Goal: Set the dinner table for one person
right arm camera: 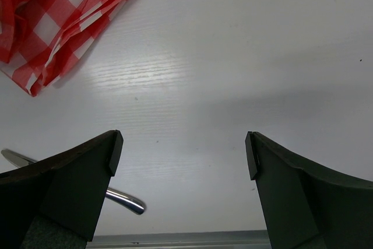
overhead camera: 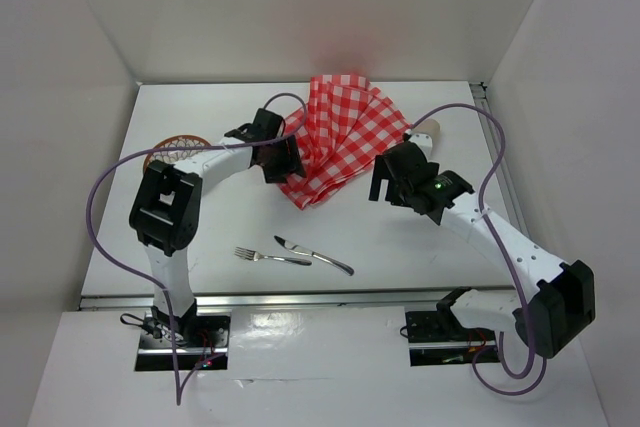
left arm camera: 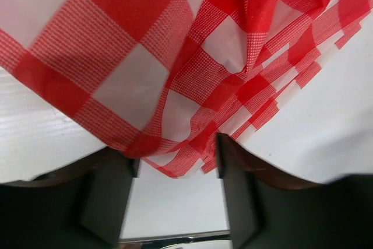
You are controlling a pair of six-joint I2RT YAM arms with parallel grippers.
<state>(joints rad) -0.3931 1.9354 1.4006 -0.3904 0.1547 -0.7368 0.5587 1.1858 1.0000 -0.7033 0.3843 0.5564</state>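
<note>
Black right tool (right arm camera: 183,147) above glossy dinner table (right arm camera: 233,56)

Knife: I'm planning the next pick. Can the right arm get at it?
Probably yes: the right gripper hangs open over bare table, and the knife lies uncovered, clear of the cloth, fork close beside it.

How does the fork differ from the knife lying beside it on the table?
The fork lies left of the knife. The fork ends in tines, the knife in a plain blade. The fork lies nearly level across the top view; the knife slants more. Both are shiny metal, flat on the table, heads pointing left.
</note>
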